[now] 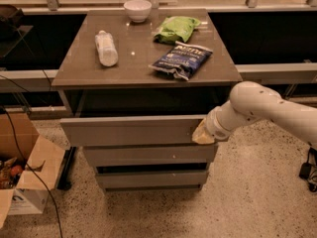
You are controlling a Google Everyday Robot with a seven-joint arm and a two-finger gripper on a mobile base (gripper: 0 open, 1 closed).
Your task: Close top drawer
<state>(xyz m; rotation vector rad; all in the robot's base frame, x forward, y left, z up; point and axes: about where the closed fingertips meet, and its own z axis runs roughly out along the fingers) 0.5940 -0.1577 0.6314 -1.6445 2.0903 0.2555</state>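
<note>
The top drawer (pixel 131 130) is a wide grey box with a flat handle-less front. It stands pulled out a short way from the cabinet, under the brown table top (pixel 138 58). Its inside is mostly dark and hidden. My gripper (pixel 202 133) is at the right end of the drawer front and touches it, with the white arm (pixel 262 108) reaching in from the right. Two lower grey drawer fronts (pixel 148 155) sit below.
On the table top lie a white bottle (pixel 106 47), a white bowl (pixel 137 9), a green bag (pixel 177 28) and a dark blue chip bag (pixel 182 59). An open cardboard box (pixel 25 175) stands on the floor at the left. A cable (pixel 29 167) runs past it.
</note>
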